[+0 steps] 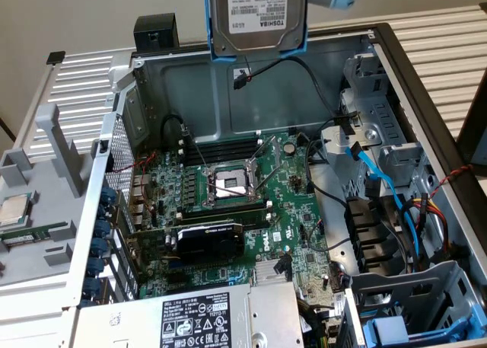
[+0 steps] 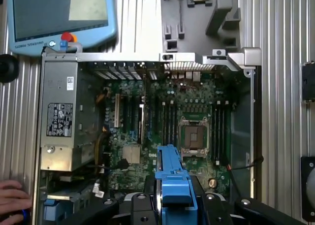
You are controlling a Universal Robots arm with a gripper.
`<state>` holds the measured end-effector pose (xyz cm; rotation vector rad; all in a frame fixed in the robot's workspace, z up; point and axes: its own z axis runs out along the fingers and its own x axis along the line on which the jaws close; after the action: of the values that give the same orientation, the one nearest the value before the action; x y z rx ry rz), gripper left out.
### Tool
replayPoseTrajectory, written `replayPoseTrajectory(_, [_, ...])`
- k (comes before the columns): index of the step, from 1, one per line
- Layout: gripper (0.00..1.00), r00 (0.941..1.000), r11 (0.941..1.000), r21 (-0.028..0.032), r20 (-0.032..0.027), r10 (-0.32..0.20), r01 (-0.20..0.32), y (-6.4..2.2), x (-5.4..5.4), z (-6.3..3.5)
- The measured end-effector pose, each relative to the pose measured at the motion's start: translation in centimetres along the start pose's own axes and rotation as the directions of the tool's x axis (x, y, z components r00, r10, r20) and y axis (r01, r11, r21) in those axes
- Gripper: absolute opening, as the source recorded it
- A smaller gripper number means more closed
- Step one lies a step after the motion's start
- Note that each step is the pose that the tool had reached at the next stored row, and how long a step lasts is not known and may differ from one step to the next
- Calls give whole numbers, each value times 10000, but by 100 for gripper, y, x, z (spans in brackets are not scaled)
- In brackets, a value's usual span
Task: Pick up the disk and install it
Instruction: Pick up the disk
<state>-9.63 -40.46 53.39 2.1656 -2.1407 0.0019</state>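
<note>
Seemingly mid-carry: a black pincer (image 2: 174, 205) grips a rectangular silver-metal disk (image 1: 259, 13) in its bright blue plastic carrier, high above an open grey metal computer case (image 1: 213, 81); installing calls for lining it up with the grey drive cage (image 1: 373, 112) at the exterior view's right, where loose blue cables (image 1: 373, 173) crowd the way.

One disk (image 1: 259, 13); one computer case (image 1: 190, 89); one motherboard (image 1: 300, 234); one power supply (image 1: 228, 317); one CPU chip (image 1: 14, 209); one hand (image 2: 12, 201).

Free air around disk (image 1: 256, 17); cable-draped bays (image 1: 371, 237)
</note>
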Motion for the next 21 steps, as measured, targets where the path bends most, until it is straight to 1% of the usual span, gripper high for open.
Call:
replayPoseTrajectory(5, [37, 10000, 10000, -3, 0, 1, -1, -153, 112, -13])
replayPoseTrajectory(12, [37, 10000, 10000, -4, 0, 1, -1, -340, 281, -23])
replayPoseTrajectory(18, [37, 10000, 10000, -4, 0, 0, 0, -479, 445, -27])
replayPoseTrajectory(21, [37, 10000, 10000, -4, 1, 0, 0, -535, 524, -28])
